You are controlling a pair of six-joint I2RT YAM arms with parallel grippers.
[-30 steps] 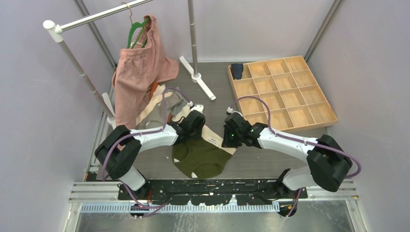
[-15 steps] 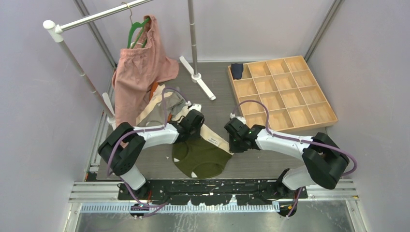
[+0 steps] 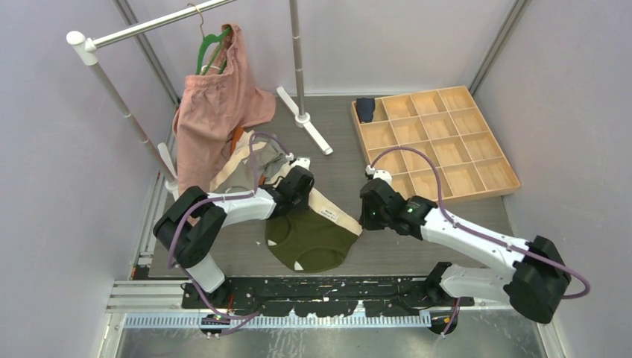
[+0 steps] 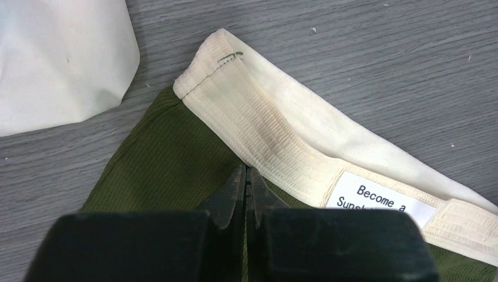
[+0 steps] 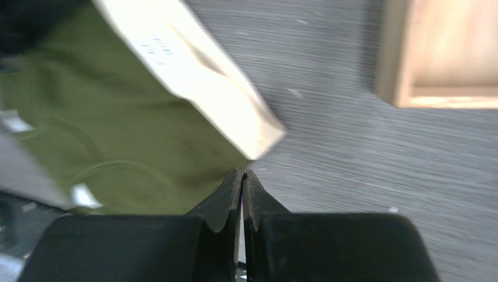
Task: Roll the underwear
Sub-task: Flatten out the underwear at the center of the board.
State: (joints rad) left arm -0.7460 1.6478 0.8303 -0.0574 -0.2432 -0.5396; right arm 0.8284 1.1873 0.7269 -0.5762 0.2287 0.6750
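Right end effector (image 5: 242,175) shifted toward tray (image 5: 389,59); underwear (image 5: 117,123) beside.

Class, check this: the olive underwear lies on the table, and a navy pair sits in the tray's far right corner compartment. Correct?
No: the navy pair sits in the tray's far left corner compartment, as the top external view shows.

Probably a lab test cell; plain walls (image 3: 59,186), aluminium rail (image 3: 141,297).

Olive, cream-waistbanded underwear (image 3: 309,240) lies flat, unrolled.
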